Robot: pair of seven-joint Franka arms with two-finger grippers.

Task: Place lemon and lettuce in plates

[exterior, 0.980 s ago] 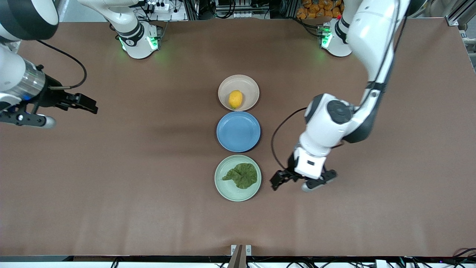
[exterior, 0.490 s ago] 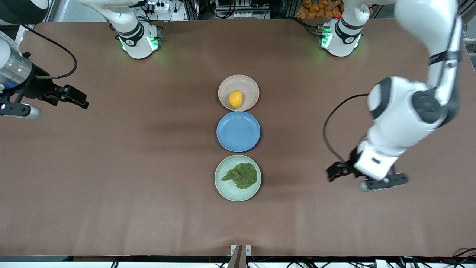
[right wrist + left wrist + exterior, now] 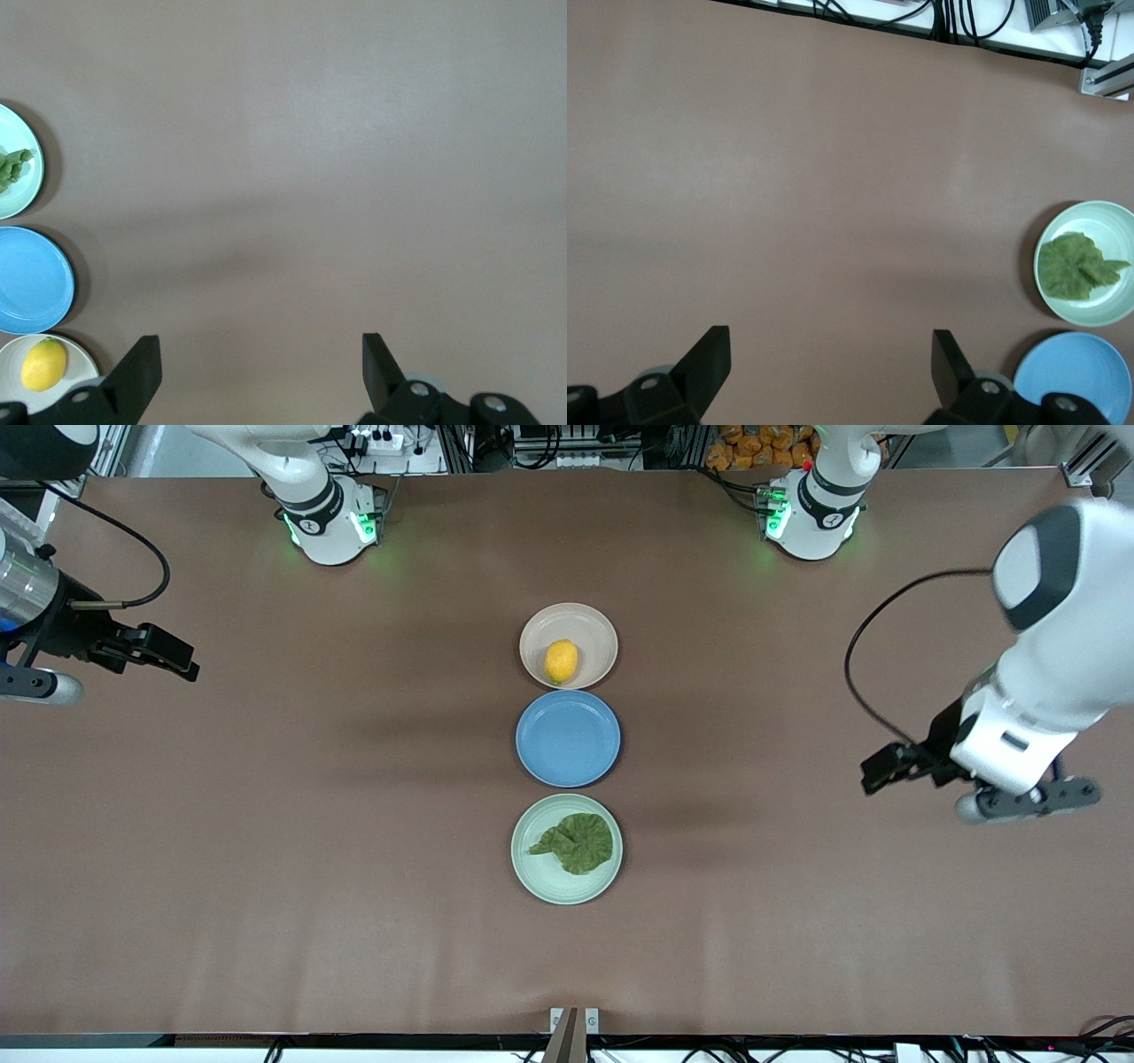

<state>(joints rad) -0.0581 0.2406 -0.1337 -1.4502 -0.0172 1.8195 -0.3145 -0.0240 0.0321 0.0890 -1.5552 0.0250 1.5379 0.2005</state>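
The yellow lemon (image 3: 561, 662) lies in the beige-pink plate (image 3: 596, 631), also seen in the right wrist view (image 3: 42, 365). The green lettuce (image 3: 578, 842) lies in the mint plate (image 3: 545, 881), nearest the front camera; it shows in the left wrist view (image 3: 1076, 266) too. My left gripper (image 3: 877, 772) is open and empty over bare table at the left arm's end. My right gripper (image 3: 182, 662) is open and empty over bare table at the right arm's end.
An empty blue plate (image 3: 568, 738) sits between the two plates. The three plates form a line down the middle of the brown table. The arm bases (image 3: 332, 522) stand along the edge farthest from the front camera.
My left gripper has swung away from the mint plate toward the left arm's end of the table. My right gripper has drawn back slightly toward its end. The lemon and lettuce have not moved.
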